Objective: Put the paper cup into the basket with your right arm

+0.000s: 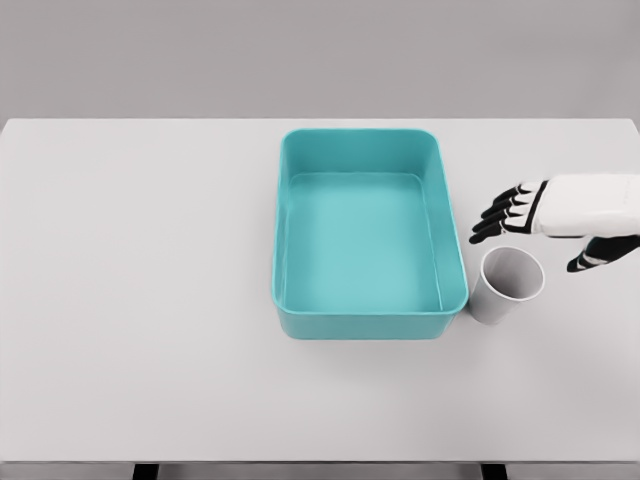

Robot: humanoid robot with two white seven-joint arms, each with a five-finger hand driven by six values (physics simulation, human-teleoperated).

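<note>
A white paper cup (508,285) stands upright on the table just right of the basket's near right corner. The teal basket (357,318) is a rectangular tub at the table's middle, with nothing inside. My right hand (535,232) reaches in from the right edge and hovers just behind and above the cup. Its black-tipped fingers (497,214) are spread toward the basket and its thumb hangs to the cup's right. The hand holds nothing. My left arm does not show.
The white table (140,300) stretches wide to the left of the basket and in front of it. Its far edge runs along the top, against a grey wall.
</note>
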